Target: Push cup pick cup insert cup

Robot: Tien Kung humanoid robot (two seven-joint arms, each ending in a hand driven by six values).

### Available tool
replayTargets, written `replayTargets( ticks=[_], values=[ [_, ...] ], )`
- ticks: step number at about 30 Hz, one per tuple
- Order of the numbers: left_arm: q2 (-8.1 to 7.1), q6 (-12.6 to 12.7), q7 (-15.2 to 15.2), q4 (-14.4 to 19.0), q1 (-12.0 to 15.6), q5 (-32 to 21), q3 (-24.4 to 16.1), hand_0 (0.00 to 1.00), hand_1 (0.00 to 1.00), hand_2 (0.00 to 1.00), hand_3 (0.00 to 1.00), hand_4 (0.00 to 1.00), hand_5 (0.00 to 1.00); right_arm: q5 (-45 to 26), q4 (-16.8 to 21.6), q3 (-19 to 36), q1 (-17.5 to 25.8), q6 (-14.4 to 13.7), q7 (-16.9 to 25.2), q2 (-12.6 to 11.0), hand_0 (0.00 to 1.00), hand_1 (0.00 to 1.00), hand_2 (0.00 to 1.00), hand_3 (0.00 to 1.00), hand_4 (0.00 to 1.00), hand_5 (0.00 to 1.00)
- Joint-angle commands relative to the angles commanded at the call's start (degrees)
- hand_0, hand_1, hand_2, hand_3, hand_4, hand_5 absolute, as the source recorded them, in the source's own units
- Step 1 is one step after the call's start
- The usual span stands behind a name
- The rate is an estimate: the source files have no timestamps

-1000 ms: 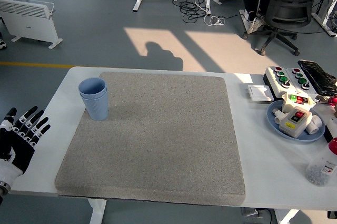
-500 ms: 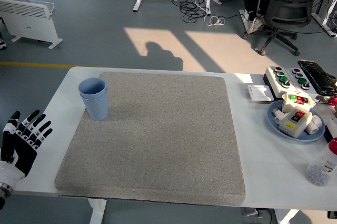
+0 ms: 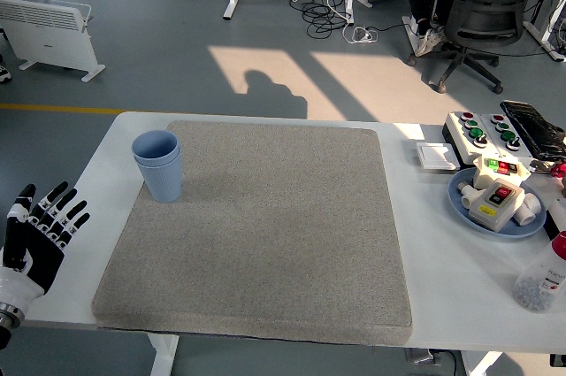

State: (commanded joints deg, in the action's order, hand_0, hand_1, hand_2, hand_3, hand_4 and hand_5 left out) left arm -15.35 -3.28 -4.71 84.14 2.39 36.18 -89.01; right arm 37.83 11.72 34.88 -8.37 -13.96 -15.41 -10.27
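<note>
From the head view, two blue cups (image 3: 159, 166) sit nested upright at the far left corner of the grey mat (image 3: 265, 243); the insertion looks done. The left hand (image 3: 35, 239), fingers spread and empty, hovers near the table's (image 3: 442, 292) left edge; next, I'd guess, it simply withdraws

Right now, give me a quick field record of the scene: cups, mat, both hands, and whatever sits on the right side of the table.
cups: blue cups, one nested in the other, upright at the mat's far left corner
mat: grey mat covering most of the white table
left hand: left hand at the table's left edge, fingers spread, holding nothing, apart from the cups
right hand: not in view
right side: blue plate holding a switch box, a button box behind it
person: partly visible by the black chair at the top right
</note>
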Motion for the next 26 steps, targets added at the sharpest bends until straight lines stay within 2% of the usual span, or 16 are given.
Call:
replayTargets(
  ticks=[26],
  values=[
    [-0.29,0.6,0.0,-0.4,0.4,-0.4,0.1,0.901,0.902,0.944,0.891,0.662,0.998,-0.1,0.0,0.1,0.6,-0.1,0.0,0.1,0.711,0.636,0.646,0.592,0.126,0.419]
  ],
)
